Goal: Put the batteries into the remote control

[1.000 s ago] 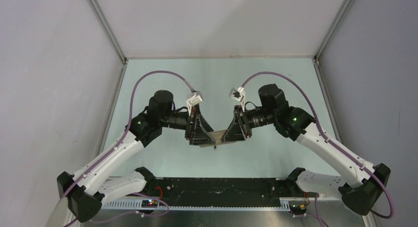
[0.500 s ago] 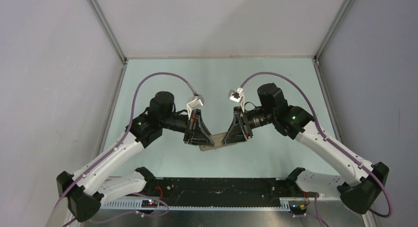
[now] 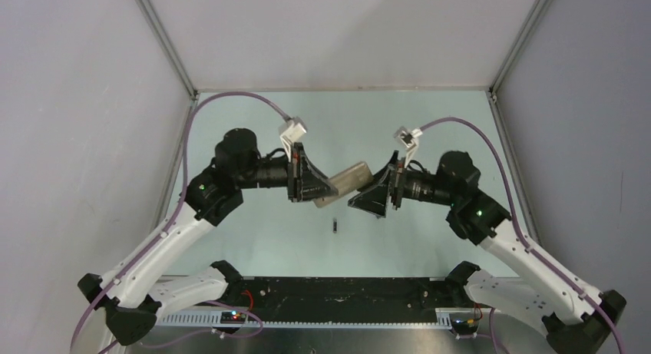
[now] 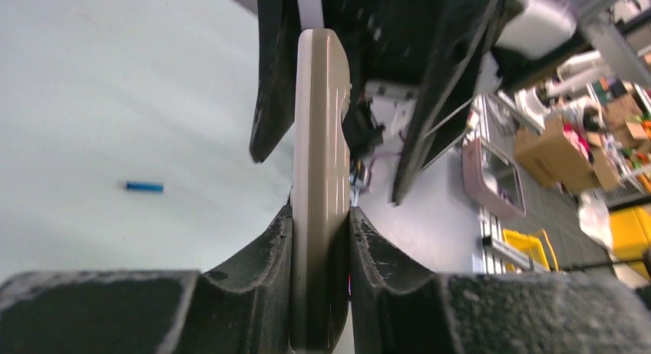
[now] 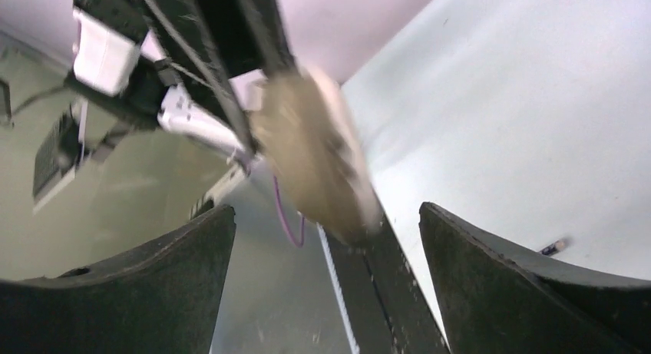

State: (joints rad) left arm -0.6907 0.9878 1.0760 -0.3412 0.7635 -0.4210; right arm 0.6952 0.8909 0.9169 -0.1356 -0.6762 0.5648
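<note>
My left gripper [image 3: 326, 189] is shut on the near end of the remote control [image 3: 351, 176] and holds it above the table, beige-grey back showing. In the left wrist view the remote control [image 4: 321, 124] stands edge-on, clamped at the left gripper [image 4: 320, 216]. My right gripper [image 3: 362, 198] is open at the remote's far end, its fingers [image 4: 269, 77] to either side and apart from it. From the right gripper [image 5: 326, 212], the remote control [image 5: 315, 154] is blurred ahead. A dark battery [image 3: 335, 226] lies on the table below. A blue battery [image 4: 144, 186] lies further off.
The pale green table [image 3: 253, 239] is walled by grey panels [image 3: 92, 139] on three sides. A black rail with the arm bases [image 3: 345, 289] runs along the near edge. Purple cables [image 3: 230, 100] arch over both wrists. A small battery-like piece [image 5: 554, 246] lies on the table.
The left gripper closed on the remote and carried it up and away from the near edge. The right gripper let go, opened wide and rose a little.
</note>
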